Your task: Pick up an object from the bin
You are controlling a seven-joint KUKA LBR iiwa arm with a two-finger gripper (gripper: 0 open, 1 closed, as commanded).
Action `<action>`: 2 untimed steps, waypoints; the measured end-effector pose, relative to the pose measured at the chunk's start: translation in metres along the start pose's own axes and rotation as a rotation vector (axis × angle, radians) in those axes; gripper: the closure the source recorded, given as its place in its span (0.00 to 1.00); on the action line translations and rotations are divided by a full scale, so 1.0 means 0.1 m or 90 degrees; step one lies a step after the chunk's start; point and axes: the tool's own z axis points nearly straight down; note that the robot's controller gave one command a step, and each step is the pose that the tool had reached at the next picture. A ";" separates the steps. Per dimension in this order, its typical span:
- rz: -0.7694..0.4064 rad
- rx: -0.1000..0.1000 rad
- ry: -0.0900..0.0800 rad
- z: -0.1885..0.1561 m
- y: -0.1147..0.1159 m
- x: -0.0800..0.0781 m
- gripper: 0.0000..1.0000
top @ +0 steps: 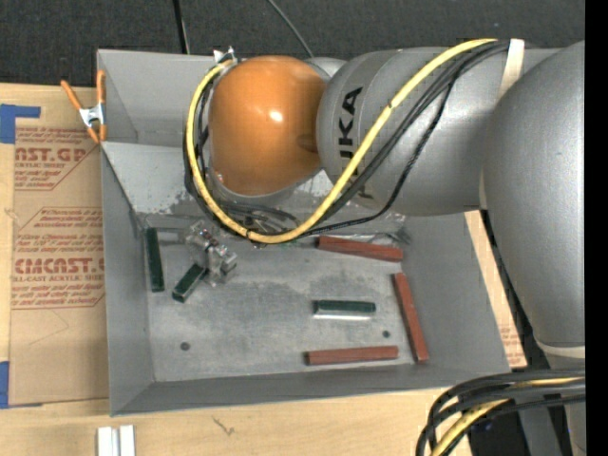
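My gripper (212,252) pokes out from under the arm's orange cover in the left part of the bin, low over the floor. A short dark green block (188,281) lies tilted just below and left of it, its upper end right at the gripper; whether the two touch I cannot tell. A longer dark green stick (153,259) lies upright a little further left, near the bin's left wall and apart from the gripper.
To the right lie another dark green stick (344,307) and three red-brown sticks: one under the arm (361,248), one upright (410,316), one near the front wall (351,355). The arm covers the bin's back half.
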 end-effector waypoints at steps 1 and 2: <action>0.000 0.000 0.000 0.00 0.00 0.00 1.00; 0.006 -0.001 0.005 -0.46 -0.01 0.06 1.00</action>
